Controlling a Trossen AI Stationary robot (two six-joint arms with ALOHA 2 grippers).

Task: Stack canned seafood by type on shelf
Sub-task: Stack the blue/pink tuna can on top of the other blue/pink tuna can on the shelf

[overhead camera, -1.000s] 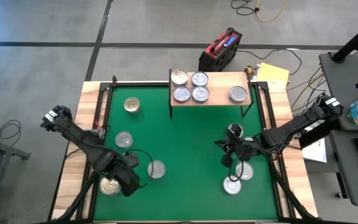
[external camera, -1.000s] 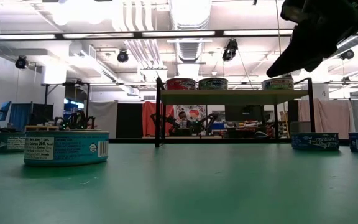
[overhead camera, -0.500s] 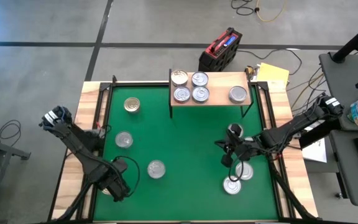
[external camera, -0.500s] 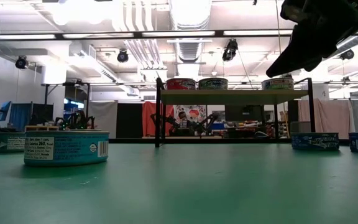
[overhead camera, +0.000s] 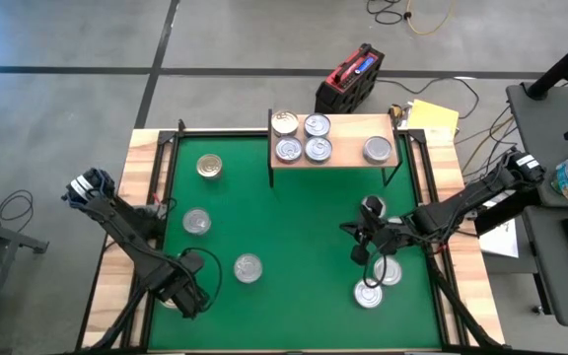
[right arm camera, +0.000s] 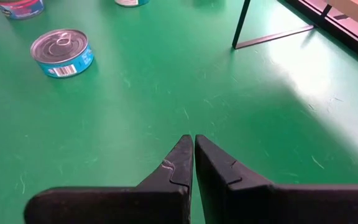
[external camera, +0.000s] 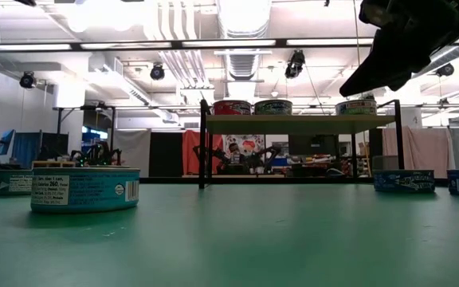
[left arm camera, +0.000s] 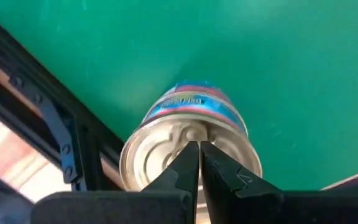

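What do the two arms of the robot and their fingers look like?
Both arms are dark, thin and jointed, with black cables along them. The left arm has a blue-marked joint near its base. The fingers are matte black and taper to narrow tips; the left arm's fingers look the same.

My overhead camera looked straight down on the whole mat (overhead camera: 294,227); my low one sat level across it, both sharing the shelf (overhead camera: 338,150). Each wrist camera looked closely down at the mat.
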